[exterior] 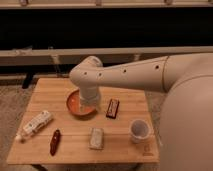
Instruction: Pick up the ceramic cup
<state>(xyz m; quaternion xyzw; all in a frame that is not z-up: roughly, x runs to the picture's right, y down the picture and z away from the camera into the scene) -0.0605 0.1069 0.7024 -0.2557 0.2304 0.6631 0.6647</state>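
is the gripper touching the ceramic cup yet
Apart. The camera view shows the gripper high over the orange bowl, while the ceramic cup stands near the table's front edge, bare wood between them.
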